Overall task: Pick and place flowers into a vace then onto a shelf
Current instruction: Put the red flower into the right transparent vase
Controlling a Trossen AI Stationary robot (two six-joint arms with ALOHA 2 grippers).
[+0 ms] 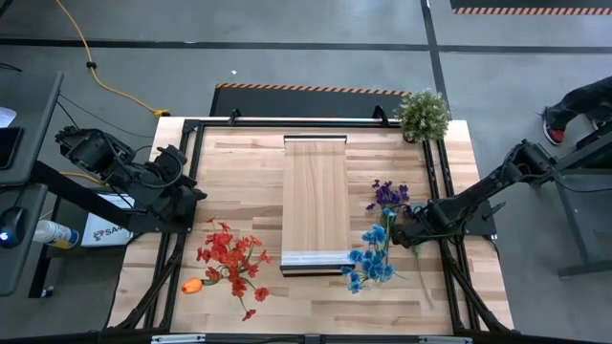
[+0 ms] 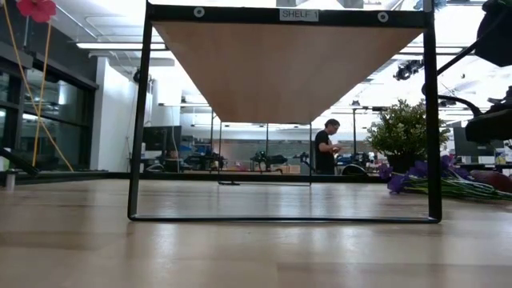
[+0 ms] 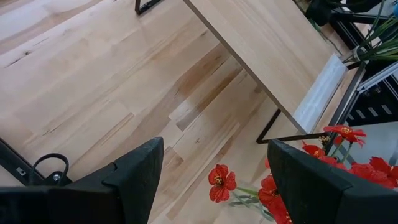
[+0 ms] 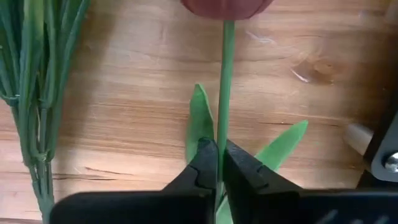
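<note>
My right gripper (image 4: 216,148) is down at the table's right side (image 1: 397,229), shut on the green stem of a dark-red flower (image 4: 227,6). That flower lies beside blue flowers (image 1: 373,258) and purple flowers (image 1: 387,194). Red flowers (image 1: 232,258) and an orange one (image 1: 193,285) lie at the near left. The raised light-wood shelf (image 1: 316,205) stands in the middle. My left gripper (image 3: 214,146) hangs open above the table's left side, behind the red flowers (image 3: 217,183). The vase is out of view. My right gripper pinches the dark-red flower's thin stem (image 4: 224,118) between its two fingertips (image 4: 205,155), where two green leaves (image 4: 200,121) branch off. The fingers come from above, pointing down, and close across the stem. The stem lies flat along the tabletop with the head away from the fingers.
A bushy potted plant (image 1: 424,115) stands at the far right corner. A bundle of green stems (image 4: 34,93) lies close beside the gripped flower. The shelf's black legs (image 2: 140,112) stand on the slatted tabletop. A person (image 2: 324,148) stands in the room behind.
</note>
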